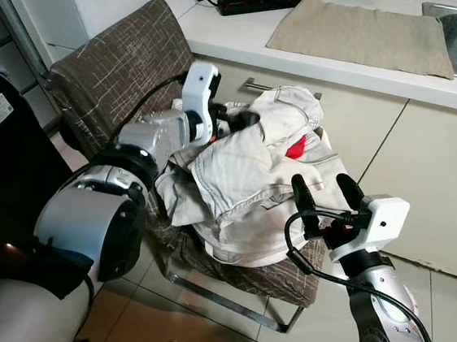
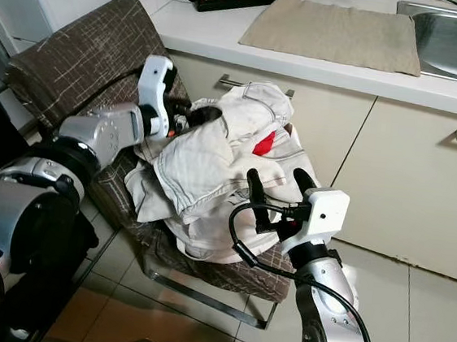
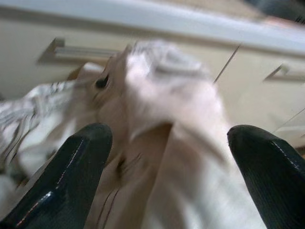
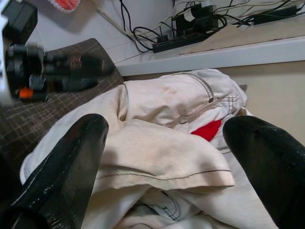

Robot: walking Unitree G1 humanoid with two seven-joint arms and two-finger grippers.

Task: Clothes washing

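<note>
1. The left gripper [image 1: 235, 123] sits at the back of the clothes [image 1: 249, 173], on the chair-back side, its fingers spread wide with nothing between them. The right gripper [image 1: 326, 198] hovers at the front of the clothes, fingers also wide apart and holding nothing.
2. The step in hand looks like gathering the laundry off the chair [image 1: 116, 69]. The next move likely calls for both grippers to close on thick folds at opposite sides of the clothes, deep enough that the bundle lifts as one and nothing trails.
3. The chair is a brown woven-fabric seat with pale crosshatch lines on a thin metal frame; the clothes lie heaped on its seat.
4. The clothes are cream cotton, heavy and rumpled, with dark stitched seams and faint brownish marks; they should sag and slip if grabbed thinly.
5. A red patch [image 1: 295, 148] shows in the clothes' upper folds, toward the cabinet [image 1: 424, 175] behind.
</note>
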